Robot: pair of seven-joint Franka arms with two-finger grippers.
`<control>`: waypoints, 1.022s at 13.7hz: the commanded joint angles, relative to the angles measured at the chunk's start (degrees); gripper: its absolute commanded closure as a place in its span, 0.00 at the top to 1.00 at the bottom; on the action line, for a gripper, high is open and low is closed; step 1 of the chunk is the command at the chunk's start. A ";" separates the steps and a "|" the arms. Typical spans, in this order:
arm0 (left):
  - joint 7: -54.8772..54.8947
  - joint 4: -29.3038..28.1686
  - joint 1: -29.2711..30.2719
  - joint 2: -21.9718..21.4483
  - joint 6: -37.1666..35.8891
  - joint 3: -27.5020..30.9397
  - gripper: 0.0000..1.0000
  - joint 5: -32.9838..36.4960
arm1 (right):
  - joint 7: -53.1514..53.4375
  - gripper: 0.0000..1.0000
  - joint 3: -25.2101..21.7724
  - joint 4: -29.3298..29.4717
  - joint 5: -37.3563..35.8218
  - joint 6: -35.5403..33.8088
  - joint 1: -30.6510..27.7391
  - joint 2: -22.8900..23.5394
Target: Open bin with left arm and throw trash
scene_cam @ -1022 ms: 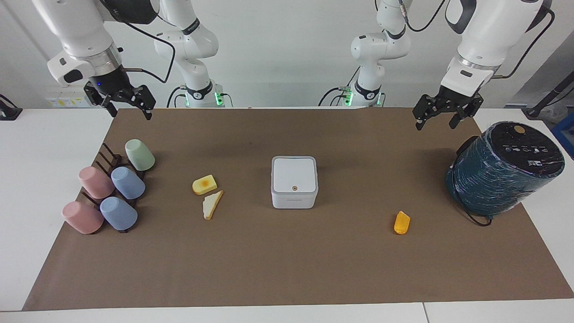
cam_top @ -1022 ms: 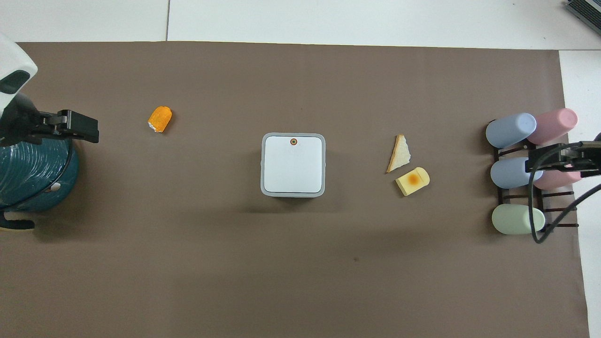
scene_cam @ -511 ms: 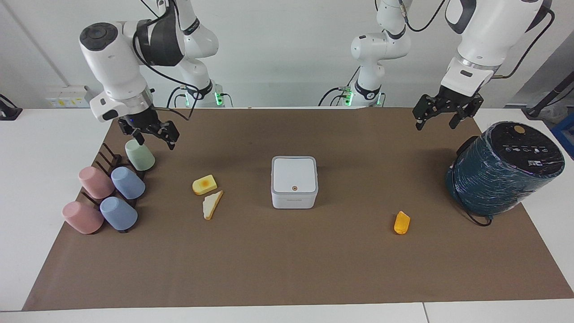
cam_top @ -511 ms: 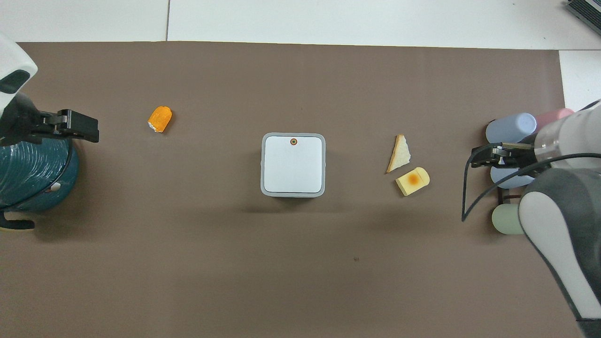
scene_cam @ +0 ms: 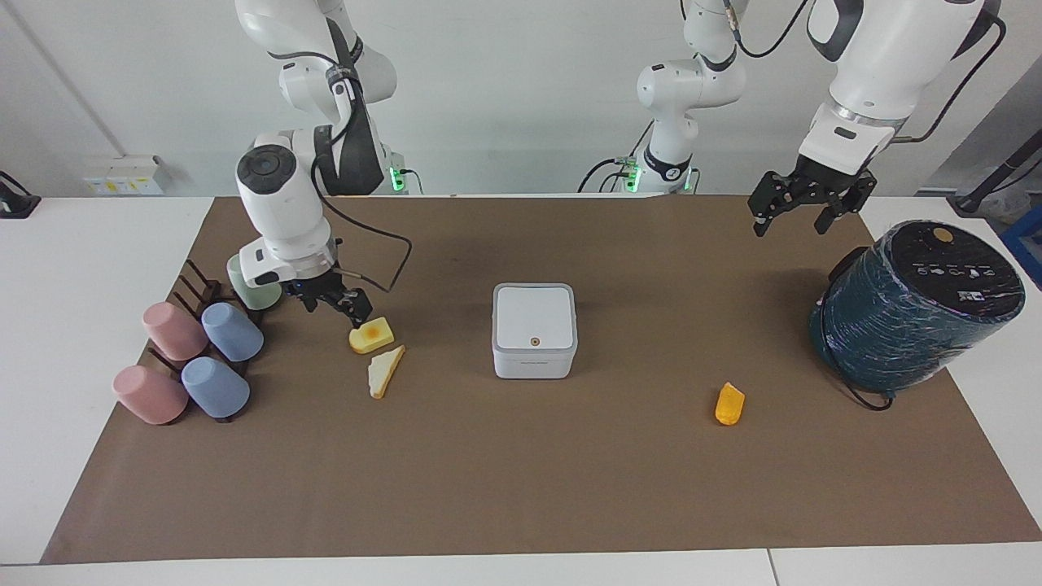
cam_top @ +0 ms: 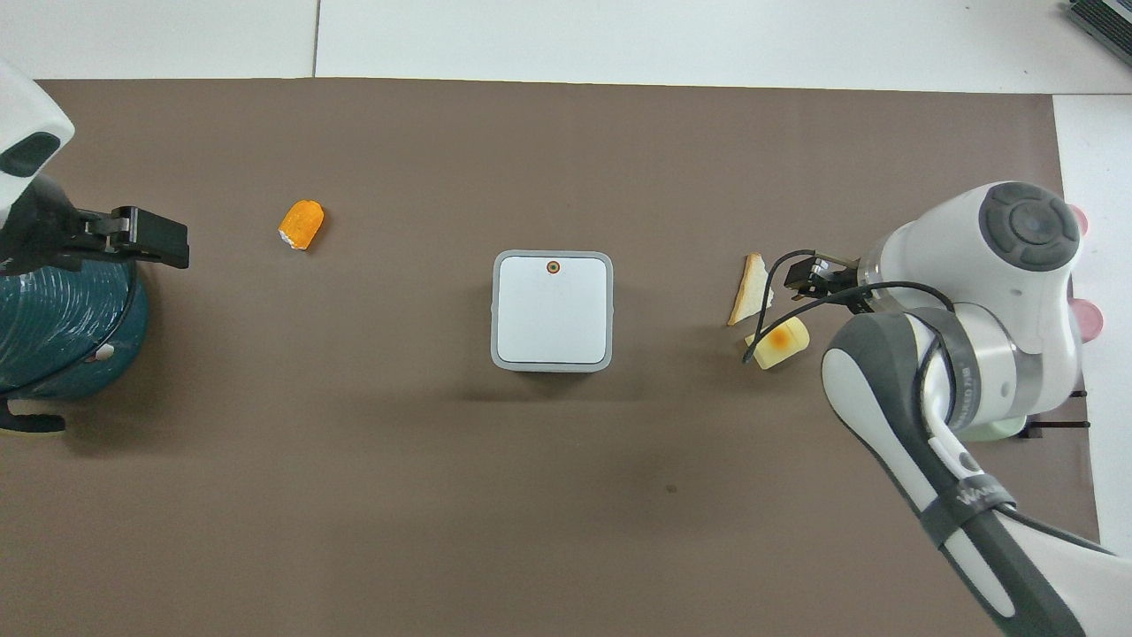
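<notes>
Trash work has hardly begun. Think of a clock seen from above, with the bin (scene_cam: 533, 325) in the middle and twelve pointing away from the robots.

The left gripper (scene_cam: 802, 213) hangs in the air at about nine o'clock, up by the teal cylinder (scene_cam: 912, 313). Its jaws are released and hold nothing. It is well apart from the bin, and the lid is shut, so opening the bin is not done yet.

The right gripper (scene_cam: 346, 308) is low at three o'clock, just beside the yellow block (scene_cam: 371, 335). Its jaws are released too, with nothing in them. I think it is about to pick that block up.

All the trash lies on the brown mat (scene_cam: 521, 472) on the desk (scene_cam: 81, 325). None is in the bin. So every step is left: open the lid, pick up each piece, drop it in.

Now the count, from the robots outward:
- two arms
- one teal cylinder
- one rack (scene_cam: 195, 281) with five cups: one green cup (scene_cam: 240, 285), two pink cups (scene_cam: 173, 330), two blue cups (scene_cam: 232, 331)
- one bin
- three trash pieces: the yellow block, the bread triangle (scene_cam: 385, 370) touching it at three o'clock, and the orange wedge (scene_cam: 729, 404) alone at ten o'clock
</notes>
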 commanded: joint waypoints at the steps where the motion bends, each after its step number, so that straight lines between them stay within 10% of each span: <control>1: 0.02 -2.62 -2.38 -1.84 1.29 0.26 1.00 0.18 | 4.32 1.00 -0.03 -3.83 3.35 4.45 -0.33 -0.07; 3: -0.15 -4.37 -3.00 -2.71 2.77 0.26 0.95 -1.74 | 4.85 1.00 -0.03 -5.77 5.65 4.90 -1.03 -0.15; 6: -3.38 -6.48 -4.40 -3.42 5.76 0.18 0.41 -4.04 | 5.02 1.00 -0.03 -9.19 9.42 8.56 -1.12 -0.94; 9: -13.74 -11.22 -8.79 -5.26 13.21 0.18 0.14 -4.92 | 4.15 1.00 -0.03 -13.41 10.40 14.64 -1.03 -0.86; 14: -15.80 -14.22 -12.49 -5.88 20.00 0.18 0.00 -7.03 | 3.88 1.00 -0.03 -15.70 10.40 16.58 -0.59 -0.95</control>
